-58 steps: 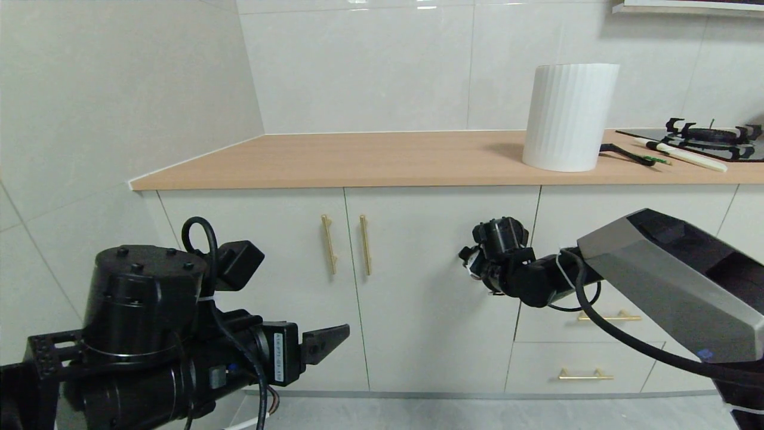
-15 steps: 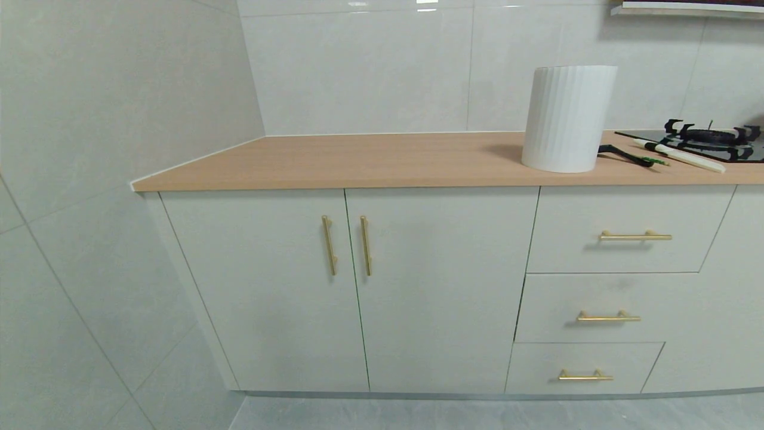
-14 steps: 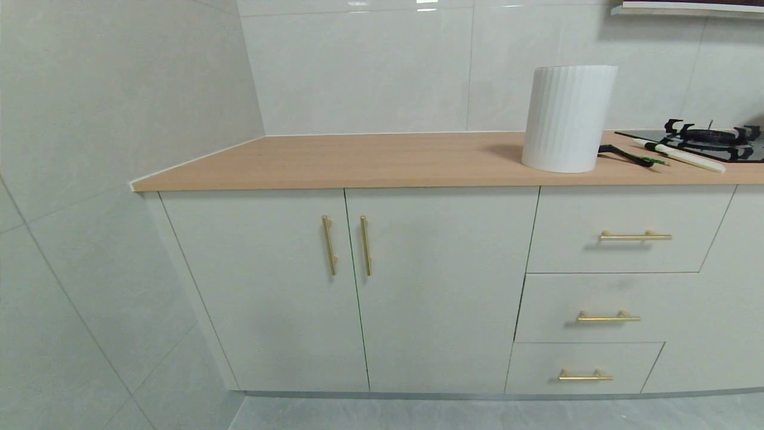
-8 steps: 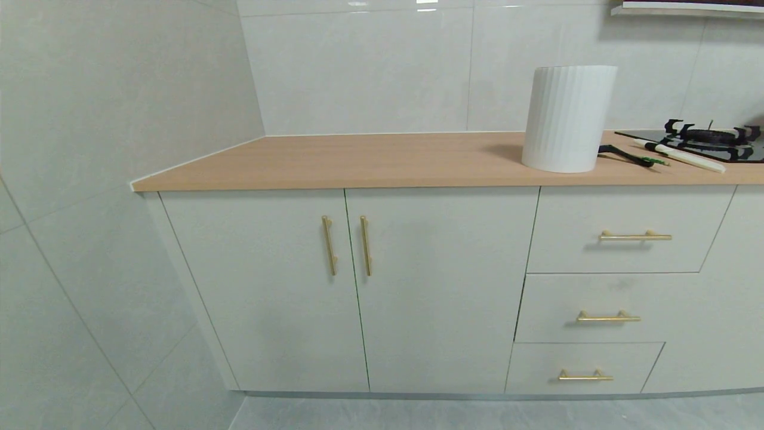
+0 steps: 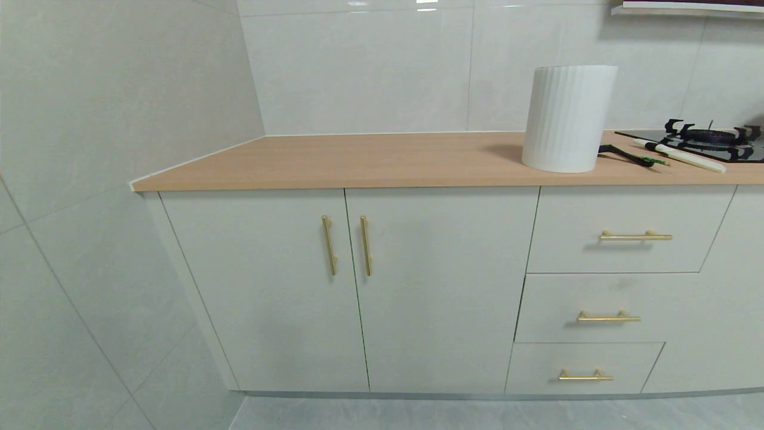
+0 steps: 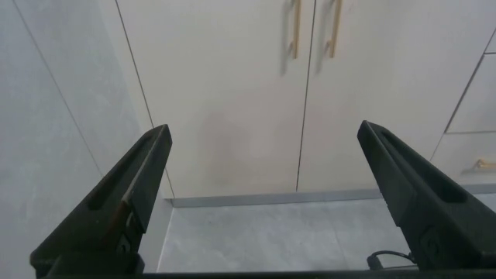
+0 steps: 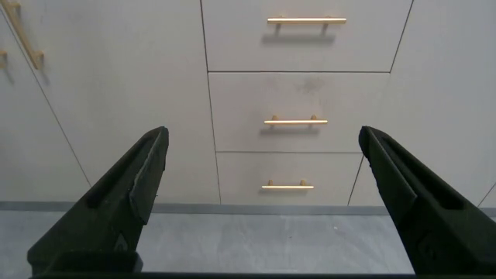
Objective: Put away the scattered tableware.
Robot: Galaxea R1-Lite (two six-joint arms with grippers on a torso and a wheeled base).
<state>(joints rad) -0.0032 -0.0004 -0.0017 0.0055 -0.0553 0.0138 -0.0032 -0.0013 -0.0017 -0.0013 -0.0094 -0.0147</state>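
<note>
One long run of pale cabinets [image 5: 441, 286] takes up most of the head view, with two doors [image 5: 268, 286] on the left and three stacked drawers [image 5: 621, 251] on the right, all shut. Over it lies a wooden countertop [image 5: 370, 158]. A tall white ribbed container [image 5: 570, 119] stands upright on the countertop toward the right. A black stove [image 5: 710, 137] sits at the far right edge.

The left gripper [image 6: 262, 132] hangs low, facing the foot of the doors, its fingers spread wide. The right gripper [image 7: 262, 133] faces the drawers, its fingers likewise spread wide.

Two pieces of tableware lie on the countertop between the container and the stove. A black-handled utensil [image 5: 624, 153] has one end just beside the container's base. A white-handled utensil [image 5: 686, 156] lies near it, its far end reaching the stove's edge. Thin gold handles [image 5: 635, 236] are on every door and drawer.
</note>
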